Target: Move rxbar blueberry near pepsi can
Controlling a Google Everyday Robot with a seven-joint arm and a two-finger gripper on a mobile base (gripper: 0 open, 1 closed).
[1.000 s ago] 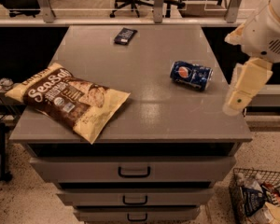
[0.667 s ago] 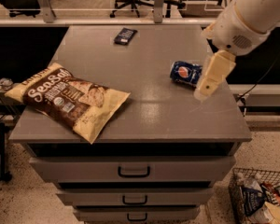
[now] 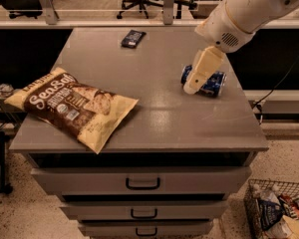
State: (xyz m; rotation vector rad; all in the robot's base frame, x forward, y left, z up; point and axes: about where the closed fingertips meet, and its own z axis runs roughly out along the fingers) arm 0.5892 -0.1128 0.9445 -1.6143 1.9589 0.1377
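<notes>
Hanging the gripper (image 3: pixel 191 87) (spread or closed, cannot tell) low over the pepsi can (image 3: pixel 217 81) lying sideways at the right, likely heading for the rxbar blueberry (image 3: pixel 133 38) lying flat at the table's (image 3: pixel 159 116) far edge, well apart, awaiting pickup

The grey cabinet top (image 3: pixel 159 113) bore a pepsi can (image 3: pixel 215 82) just behind the gripper (image 3: pixel 190 87), rxbar blueberry (image 3: pixel 133 38) far beyond-left, Sea Salt chip bag (image 3: pixel 74 106) well left.
</notes>
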